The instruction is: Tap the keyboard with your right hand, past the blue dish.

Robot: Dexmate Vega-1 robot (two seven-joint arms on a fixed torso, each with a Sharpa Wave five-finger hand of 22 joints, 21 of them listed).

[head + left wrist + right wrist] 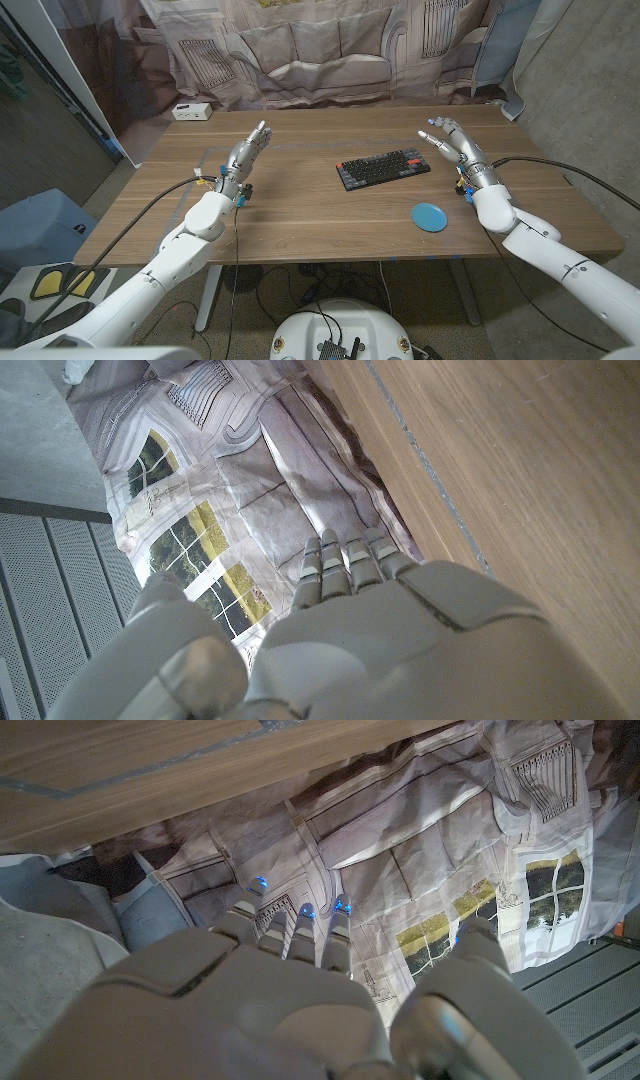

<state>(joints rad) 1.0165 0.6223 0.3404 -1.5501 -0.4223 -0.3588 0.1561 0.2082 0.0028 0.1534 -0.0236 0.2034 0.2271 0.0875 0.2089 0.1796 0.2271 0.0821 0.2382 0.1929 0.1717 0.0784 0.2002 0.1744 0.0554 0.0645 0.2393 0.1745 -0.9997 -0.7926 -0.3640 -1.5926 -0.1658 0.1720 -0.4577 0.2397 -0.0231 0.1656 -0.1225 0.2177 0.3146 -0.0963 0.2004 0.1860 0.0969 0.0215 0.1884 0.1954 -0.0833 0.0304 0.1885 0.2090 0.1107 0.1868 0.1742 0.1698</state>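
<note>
Keyboard is seen in the head view near the middle of the wooden table, lying a little slanted, its keys too small to be read. The blue dish is placed nearer to the robot, to the right of the keyboard and apart from it. The right hand is raised to the right of the keyboard, fingers spread and nothing held; it does not touch the table. The left hand is held over the left part of the table, fingers stretched and close together, nothing in it. A small white box is seen at the far left corner. The printed curtain behind the table is cut off by the picture's edge.

From the left wrist view, the palm side of the left hand is shown with straight fingers, beside the table's edge and the curtain.

From the right wrist view, the palm side of the right hand is seen, blurred, with small blue lights at its fingertips. The table edge and curtain lie beyond.
</note>
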